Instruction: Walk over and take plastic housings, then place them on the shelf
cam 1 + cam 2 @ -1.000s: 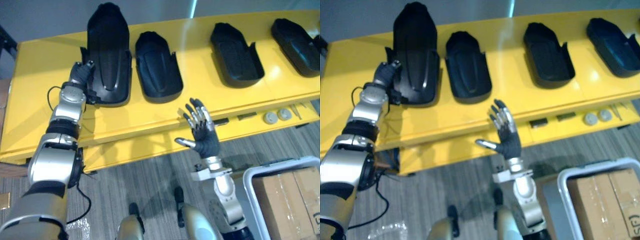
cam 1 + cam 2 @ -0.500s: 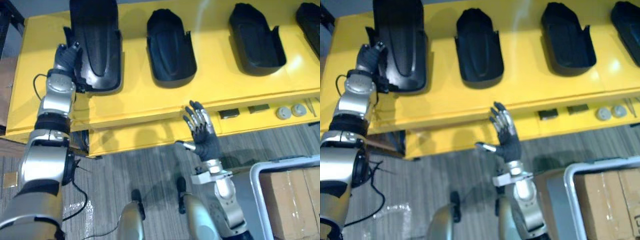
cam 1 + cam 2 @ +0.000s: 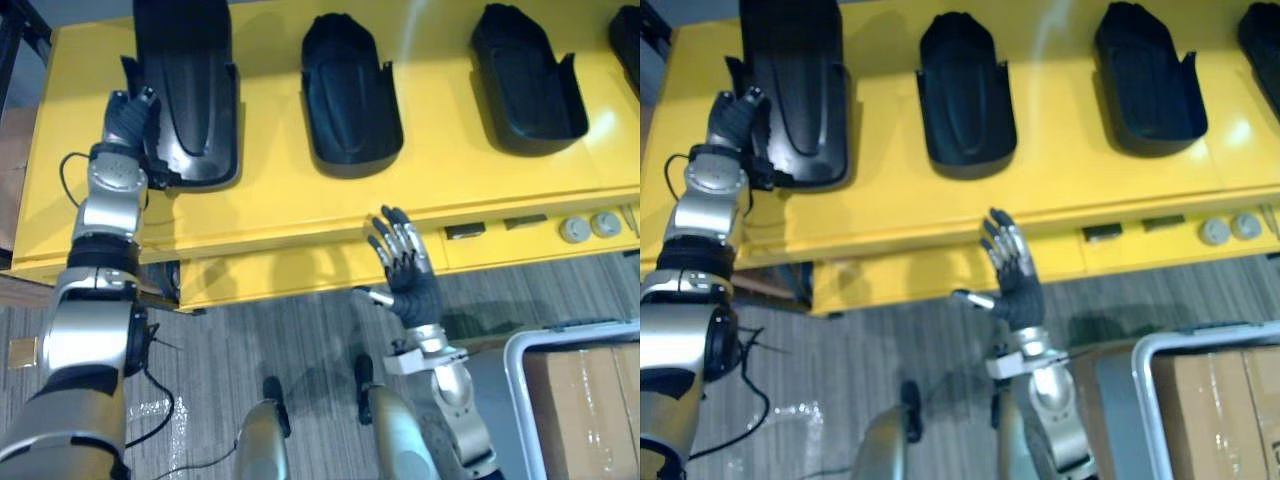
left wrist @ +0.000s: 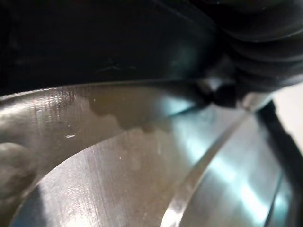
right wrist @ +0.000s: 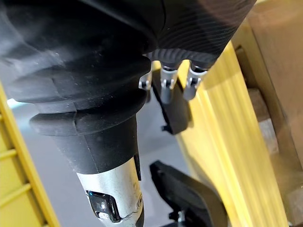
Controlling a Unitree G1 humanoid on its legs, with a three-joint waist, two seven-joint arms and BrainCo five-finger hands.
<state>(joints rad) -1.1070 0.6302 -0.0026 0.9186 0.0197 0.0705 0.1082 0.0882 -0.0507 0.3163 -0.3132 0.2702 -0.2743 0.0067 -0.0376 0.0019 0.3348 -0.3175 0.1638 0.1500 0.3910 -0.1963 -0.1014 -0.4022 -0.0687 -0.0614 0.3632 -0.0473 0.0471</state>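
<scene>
- Surface (image 3: 270, 180), yellow and long, runs past both robot hands, with a lower ledge along its front edge just beyond the right robot hand.
- Floor (image 3: 300, 340) of grey striped carpet lies under the right robot hand.
- A white-rimmed bin (image 3: 580, 326) stands on the floor to the right of the right robot hand, with a cardboard box (image 3: 590, 410) in it.
- The leftmost black plastic housing (image 3: 195, 90) is held up off the surface, its side wall right against the left robot hand.
- The second housing (image 3: 350, 100) lies hollow side up, beyond the right robot hand and well apart from it.
- The third housing (image 3: 530, 80) lies further right, and a fourth housing (image 3: 1262, 35) shows at the far right edge.
- The left robot hand (image 3: 128, 118) grips the leftmost housing's left wall.
- The right robot hand (image 3: 405, 272) is raised in front of the ledge, spread wide and holding nothing.
- Two round grey discs (image 3: 575, 229) lie side by side on the ledge, to the right of the right robot hand.
</scene>
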